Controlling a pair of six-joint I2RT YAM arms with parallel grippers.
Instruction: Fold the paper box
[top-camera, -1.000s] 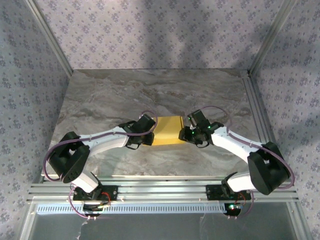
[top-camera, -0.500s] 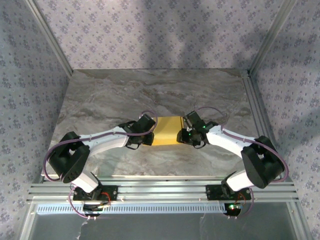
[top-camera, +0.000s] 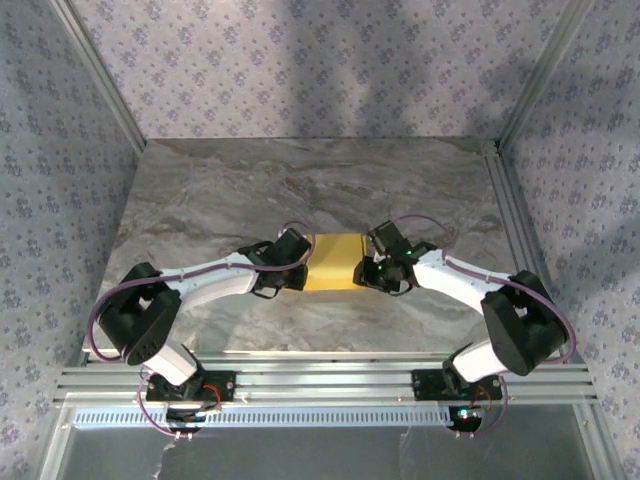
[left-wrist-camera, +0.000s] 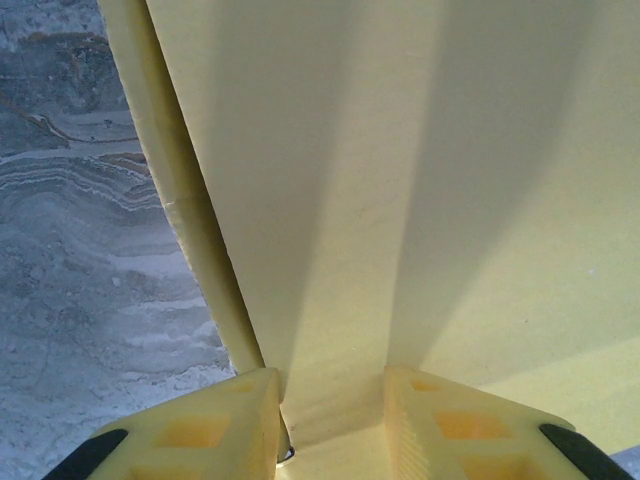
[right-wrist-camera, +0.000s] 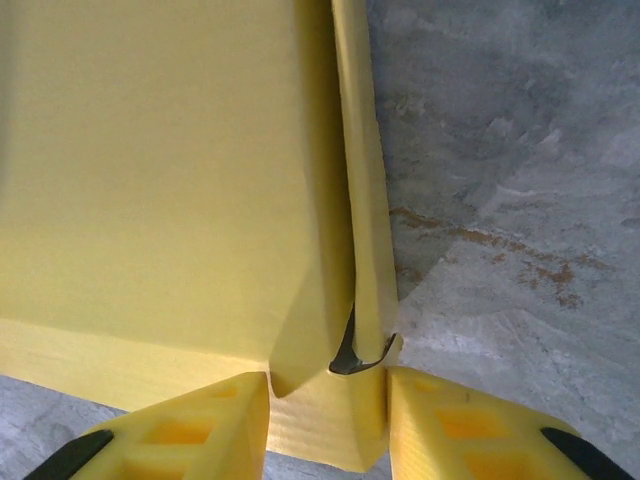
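One yellow paper box (top-camera: 336, 262) lies near the middle of the marble table (top-camera: 300, 180), slightly toward its near edge. Two grippers meet it from opposite sides. The left gripper (top-camera: 304, 263) is narrowed onto the box's left end. The right gripper (top-camera: 369, 262) pinches a folded corner at its right end.

The left arm (top-camera: 205, 280) at 8 o'clock and the right arm (top-camera: 455, 285) at 4 o'clock wear white shells between black joint housings. A purple cable (top-camera: 95, 325) loops along each. Green lights (top-camera: 385, 268) glow near the right wrist. The left tool (left-wrist-camera: 330, 400) and right tool (right-wrist-camera: 328, 390) have pale yellow moulded fingers (left-wrist-camera: 200, 430) with recessed pockets and black corners.
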